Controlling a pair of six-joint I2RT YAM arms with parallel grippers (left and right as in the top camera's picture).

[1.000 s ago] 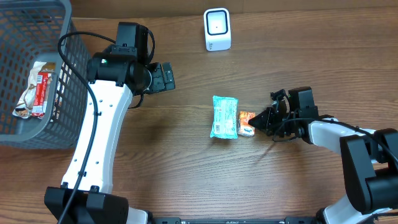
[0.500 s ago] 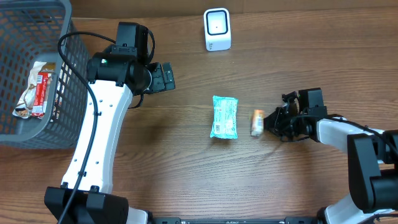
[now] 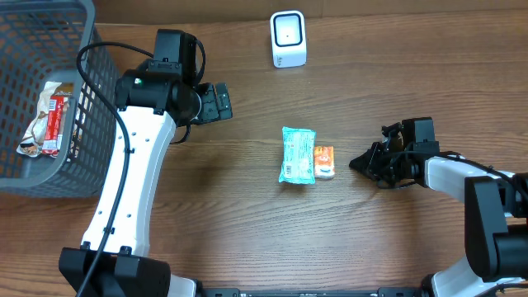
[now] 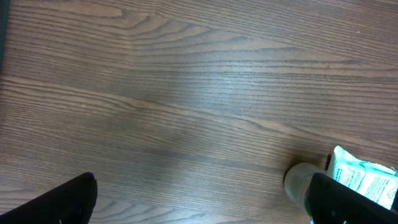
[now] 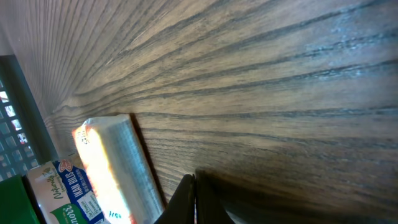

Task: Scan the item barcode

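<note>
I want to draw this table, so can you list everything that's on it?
table: one, brown wood, under everything
basket: one, grey, far left corner
snack: one, white, red and brown wrapper, inside the basket
scanner: one, white, far edge, middle
teal pack: one, teal and white, middle of the table
orange pack: one, orange and white, small, right up against the teal pack's right side
left gripper: one, black on a white arm, open, between basket and scanner
right gripper: one, black, shut, right of the orange pack, not touching it
</note>
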